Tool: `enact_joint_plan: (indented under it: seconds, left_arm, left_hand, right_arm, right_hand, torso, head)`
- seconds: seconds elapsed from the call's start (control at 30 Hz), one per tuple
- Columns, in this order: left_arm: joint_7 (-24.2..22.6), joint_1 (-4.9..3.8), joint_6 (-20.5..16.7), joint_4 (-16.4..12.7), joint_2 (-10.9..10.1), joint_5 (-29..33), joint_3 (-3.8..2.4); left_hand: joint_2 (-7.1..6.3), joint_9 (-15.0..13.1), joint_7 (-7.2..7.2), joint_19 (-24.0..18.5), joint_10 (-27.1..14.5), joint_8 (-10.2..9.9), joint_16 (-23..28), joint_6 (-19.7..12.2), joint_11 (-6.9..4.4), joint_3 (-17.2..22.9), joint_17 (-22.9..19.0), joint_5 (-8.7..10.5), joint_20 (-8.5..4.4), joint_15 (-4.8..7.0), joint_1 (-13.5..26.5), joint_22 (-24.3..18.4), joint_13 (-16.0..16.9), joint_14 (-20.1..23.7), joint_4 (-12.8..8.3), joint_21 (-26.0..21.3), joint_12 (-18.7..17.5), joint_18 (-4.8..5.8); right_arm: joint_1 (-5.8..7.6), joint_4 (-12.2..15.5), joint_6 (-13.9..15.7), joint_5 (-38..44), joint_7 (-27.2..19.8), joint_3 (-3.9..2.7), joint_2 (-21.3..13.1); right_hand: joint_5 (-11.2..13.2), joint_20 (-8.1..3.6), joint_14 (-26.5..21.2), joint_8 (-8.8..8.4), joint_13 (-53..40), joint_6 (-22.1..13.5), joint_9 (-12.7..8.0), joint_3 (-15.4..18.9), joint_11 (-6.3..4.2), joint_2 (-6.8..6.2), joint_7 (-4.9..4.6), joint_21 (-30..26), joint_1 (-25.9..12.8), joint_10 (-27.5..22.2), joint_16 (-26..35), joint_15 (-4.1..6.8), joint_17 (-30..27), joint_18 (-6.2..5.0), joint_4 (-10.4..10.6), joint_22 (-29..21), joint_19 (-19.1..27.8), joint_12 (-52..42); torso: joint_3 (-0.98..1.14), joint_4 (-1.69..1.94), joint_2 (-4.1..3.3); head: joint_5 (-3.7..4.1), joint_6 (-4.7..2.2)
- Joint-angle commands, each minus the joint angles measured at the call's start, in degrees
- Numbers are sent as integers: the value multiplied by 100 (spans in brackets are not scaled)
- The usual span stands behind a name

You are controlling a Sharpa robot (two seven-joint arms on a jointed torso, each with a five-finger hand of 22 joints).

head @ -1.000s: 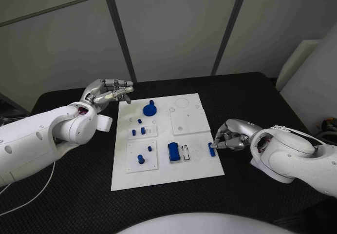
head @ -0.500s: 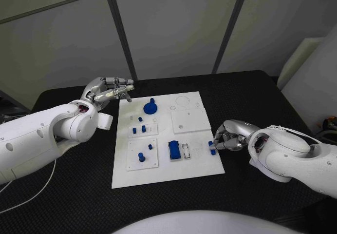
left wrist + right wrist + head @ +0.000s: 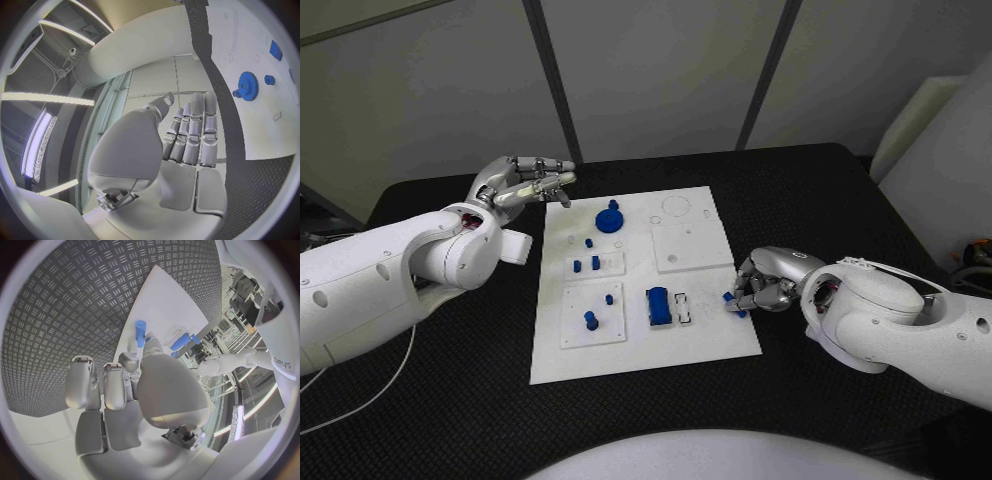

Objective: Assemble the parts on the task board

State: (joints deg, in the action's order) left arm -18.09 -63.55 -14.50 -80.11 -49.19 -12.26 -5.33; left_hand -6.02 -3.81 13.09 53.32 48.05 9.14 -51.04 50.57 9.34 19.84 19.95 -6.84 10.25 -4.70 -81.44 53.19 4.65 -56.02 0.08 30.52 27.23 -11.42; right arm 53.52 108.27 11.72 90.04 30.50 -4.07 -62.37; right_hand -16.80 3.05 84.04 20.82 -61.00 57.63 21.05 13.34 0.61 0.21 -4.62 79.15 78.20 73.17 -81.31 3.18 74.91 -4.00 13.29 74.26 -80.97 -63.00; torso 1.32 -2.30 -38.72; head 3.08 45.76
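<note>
Right hand (image 3: 764,286) pinching small blue peg (image 3: 734,303) at task board (image 3: 718,345) right edge. Left hand (image 3: 519,183) hovering off board's far corner, fingers together, holding nothing. Risk: thin pinch, peg tilting, jamming at slot.

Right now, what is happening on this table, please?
A two-armed robot is assembling small blue parts on a white task board. The right robot hand holds a small blue peg at the board's right edge. The left robot hand hovers open beyond the board's far left corner, holding nothing. A blue gear and other pieces sit on the board.
</note>
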Motion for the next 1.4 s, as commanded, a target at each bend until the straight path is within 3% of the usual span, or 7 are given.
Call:
enact_joint_plan:
  seconds: [0.03, 0.37, 0.6, 0.73, 0.93, 1.07, 1.4]
  left_arm:
    - [-24, -8, 39, -8, -4, 15, -4]
    - [-17, -8, 41, -14, -21, 15, -4]
    - [-10, -8, 48, -22, -29, 15, -4]
    - [-8, -8, 54, -23, -31, 15, -4]
    - [-4, -8, 58, -24, -27, 15, -4]
    - [-2, -8, 52, -22, -24, 15, -4]
    - [-1, -8, 49, -21, -15, 15, -4]
  left_hand:
    - [13, -7, -19, -32, -40, 16, -7, -37, -13, -40, -10, 22, 7, -9, 48, -7, 9, 44, 10, -38, 24, 108]
    - [13, -7, -19, -32, -40, 16, -7, -37, -13, -40, -10, 22, 7, -9, 48, -7, 9, 44, 10, -38, 24, 108]
    - [13, -7, -19, -32, -40, 16, -7, -37, -13, -40, -10, 22, 7, -9, 48, -7, 9, 44, 10, -38, 24, 108]
    - [13, -7, -19, -32, -40, 16, -7, -37, -13, -40, -10, 22, 7, -9, 48, -7, 9, 44, 10, -38, 24, 108]
    - [24, -8, -18, -33, -58, 29, -16, -44, -12, -49, -16, 21, 10, -10, 48, -15, 12, 52, 6, -48, 55, 106]
    - [24, -8, -18, -33, -58, 29, -16, -44, -12, -49, -16, 21, 10, -10, 48, -15, 12, 52, 6, -48, 55, 106]
    - [24, -8, -18, -33, -58, 29, -16, -44, -12, -49, -16, 21, 10, -10, 48, -15, 12, 52, 6, -48, 55, 106]
  right_arm:
    - [-37, -36, -428, 297, 42, 73, 30]
    - [-39, -65, -812, 743, 62, 112, 165]
    - [-40, -74, -910, 998, 91, 116, 243]
    - [-41, -70, -750, 1100, 129, 117, 284]
    - [-40, -7, -490, 765, 171, 116, 278]
    - [-37, 21, -177, 0, 165, 114, 240]
    - [-31, 208, 463, -653, 171, 109, 230]
  right_hand:
    - [34, -8, 310, -40, 8, 4, -34, 39, -26, -61, -10, -33, 14, -22, 29, 29, 29, 29, -3, -12, 39, 22]
    - [81, -7, 297, -42, 49, -16, -17, 77, -18, -106, -19, -87, 50, -62, 68, 24, -23, 15, -27, -79, 79, 74]
    - [-182, -2, 292, -31, 59, -44, 27, 33, -20, -54, -19, -131, 261, -113, 91, 23, -28, 6, -126, -120, 103, 116]
    - [158, -63, 310, 4, -14, 38, 60, -394, -97, 263, 52, -93, 868, -68, 62, 92, 32, 17, -385, -60, 56, 81]
    - [-135, -88, 330, -14, -84, 79, 60, -676, -131, 308, 90, -37, 975, 4, 21, 112, 105, 38, -385, 20, -1, 34]
    - [-518, -110, 364, -19, -242, 120, 75, -939, -150, 237, 118, 66, 992, 131, -74, 135, 246, 69, -362, 160, -85, -109]
    - [-539, -111, 365, -54, -254, 158, 90, -1219, -149, -33, 121, 82, 696, 170, -87, 134, 273, 73, -117, 188, -95, -101]
  torso:
    - [-3, 2, -1]
    - [-2, 1, 5]
    - [1, 0, 5]
    - [3, 4, 4]
    - [0, 10, 3]
    - [-4, 9, 6]
    - [1, 4, 1]
  head:
    - [-4, 7]
    - [-15, 22]
    - [-18, 21]
    - [-18, 22]
    - [-34, 19]
    - [-38, 4]
    - [-72, 8]
